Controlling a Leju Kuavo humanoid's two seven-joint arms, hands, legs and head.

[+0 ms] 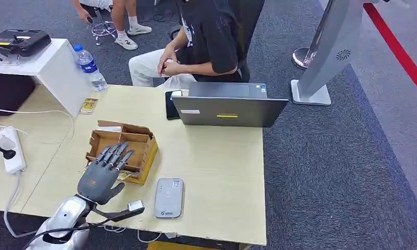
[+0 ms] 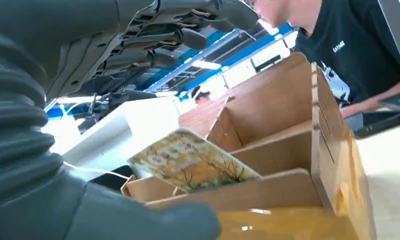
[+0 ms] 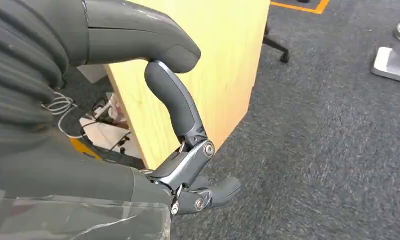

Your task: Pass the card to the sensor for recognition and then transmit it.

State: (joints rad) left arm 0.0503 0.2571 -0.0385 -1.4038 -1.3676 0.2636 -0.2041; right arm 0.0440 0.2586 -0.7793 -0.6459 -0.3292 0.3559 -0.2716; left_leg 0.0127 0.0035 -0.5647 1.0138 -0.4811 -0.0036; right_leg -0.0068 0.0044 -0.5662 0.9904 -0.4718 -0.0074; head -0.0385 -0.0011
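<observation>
The wooden surface carries everything within reach of the left arm, which suits a task done from this side. At its far edge a laptop stands with its back to the robot, facing a seated person; it plays no part in the job.

Nearer the robot sits an open cardboard box split by dividers into compartments, seemingly a holder that props cards up on edge so fingers can get at them. In the left wrist view a yellowish printed card leans tilted in the near compartment, its top edge standing clear of the divider; the other compartments look bare.

The left hand hovers over the box's near end with fingers spread and nothing in them, probably poised to come down on the card. The right hand hangs beside the surface, over the carpet, fingers loosely curled and holding nothing.

The grey sensor lies flat near the front edge, just right of the box, a short carry away.
</observation>
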